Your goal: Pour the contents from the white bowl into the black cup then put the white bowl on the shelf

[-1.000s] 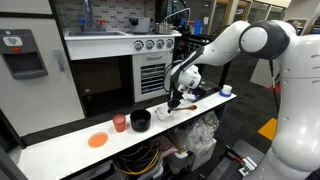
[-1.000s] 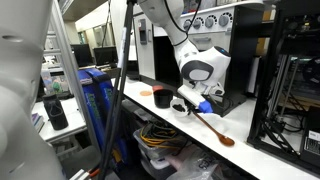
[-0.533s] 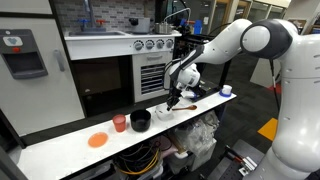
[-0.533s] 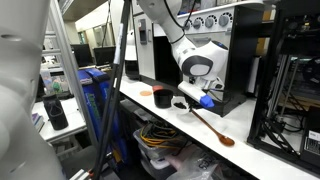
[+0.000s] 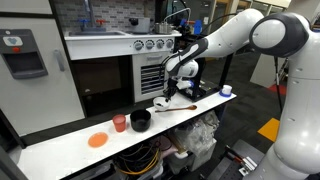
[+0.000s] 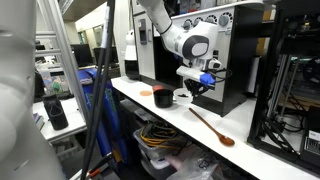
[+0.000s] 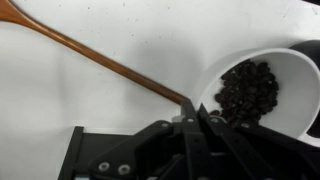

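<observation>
My gripper [image 7: 190, 108] is shut on the rim of the white bowl [image 7: 262, 88], which holds dark beans [image 7: 245, 90], and carries it above the white countertop. In an exterior view the gripper [image 5: 181, 93] hangs to the right of the black cup [image 5: 140, 120], with the bowl [image 5: 161, 103] [image 6: 181, 98] at its tip. The black cup also shows in an exterior view, left of the gripper [image 6: 192, 89]. The shelf [image 5: 105, 88] is the dark recess under the counter.
A long wooden spoon [image 7: 90, 55] lies on the countertop [image 5: 60, 150] under the gripper; it also shows in both exterior views [image 5: 182, 108] [image 6: 210, 125]. A red cup [image 5: 120, 123] and an orange disc [image 5: 97, 140] sit left of the black cup. A blue-and-white cup [image 5: 226, 90] stands at the far right.
The gripper has risen from the countertop with the white bowl in it. The spoon, cups and disc have not moved.
</observation>
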You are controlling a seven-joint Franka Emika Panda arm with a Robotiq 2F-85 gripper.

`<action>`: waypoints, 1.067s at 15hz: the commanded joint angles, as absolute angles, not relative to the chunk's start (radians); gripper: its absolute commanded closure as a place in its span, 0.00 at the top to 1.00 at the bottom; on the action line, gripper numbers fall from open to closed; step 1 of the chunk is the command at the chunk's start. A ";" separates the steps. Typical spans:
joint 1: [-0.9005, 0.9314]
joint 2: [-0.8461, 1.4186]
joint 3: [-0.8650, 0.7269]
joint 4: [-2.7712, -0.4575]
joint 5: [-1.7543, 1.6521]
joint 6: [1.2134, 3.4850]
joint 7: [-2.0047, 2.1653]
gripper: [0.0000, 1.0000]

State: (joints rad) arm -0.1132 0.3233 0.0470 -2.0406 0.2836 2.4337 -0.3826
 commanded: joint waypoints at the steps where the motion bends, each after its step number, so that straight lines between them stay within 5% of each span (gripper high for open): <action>1: -0.073 0.298 0.029 -2.001 0.154 2.366 -0.292 0.01; 16: 0.081 0.301 0.026 -1.855 -0.240 2.179 0.011 0.01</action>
